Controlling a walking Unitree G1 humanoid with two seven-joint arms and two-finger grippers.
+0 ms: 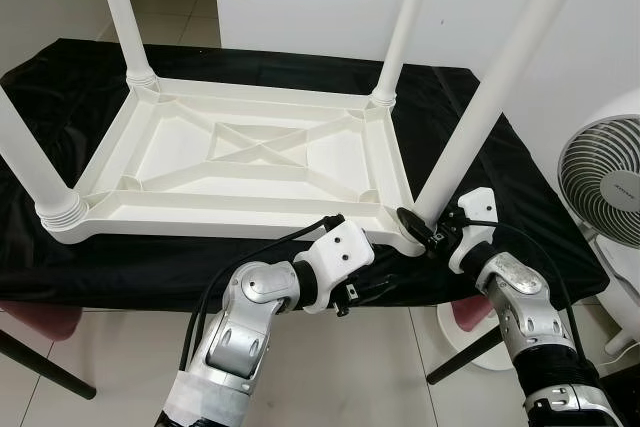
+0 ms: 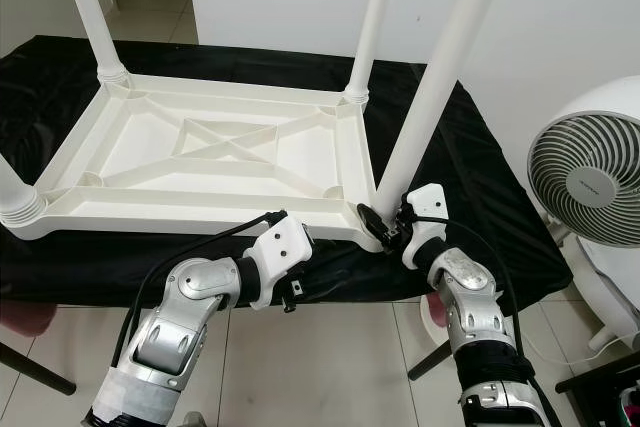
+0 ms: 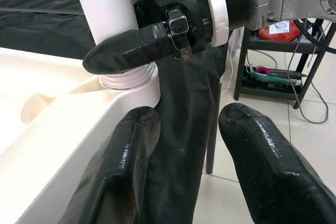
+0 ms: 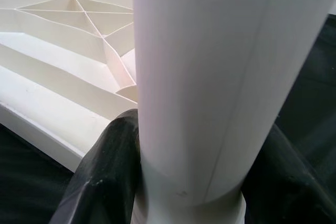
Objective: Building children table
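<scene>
The white plastic children's table top (image 1: 250, 162) is lying upside down on the black cloth-covered worktop (image 1: 60, 77), its ribbed underside facing up and its near long edge running along the worktop's front edge. Four white plastic tubular legs are standing in its corners, and the one that matters is the near-right leg (image 1: 480, 117), at the table top's front right corner, its long axis rising up and leaning slightly to the right. The right gripper (image 1: 425, 229) is clamping that leg just above its threaded collar, one black finger (image 4: 102, 177) on each side, so the leg is lying straight ahead between them. The left gripper (image 3: 184, 145) is hovering with its fingers parted and empty, just beside the same corner, by the front edge; the right arm is judged better placed to turn the leg home.
</scene>
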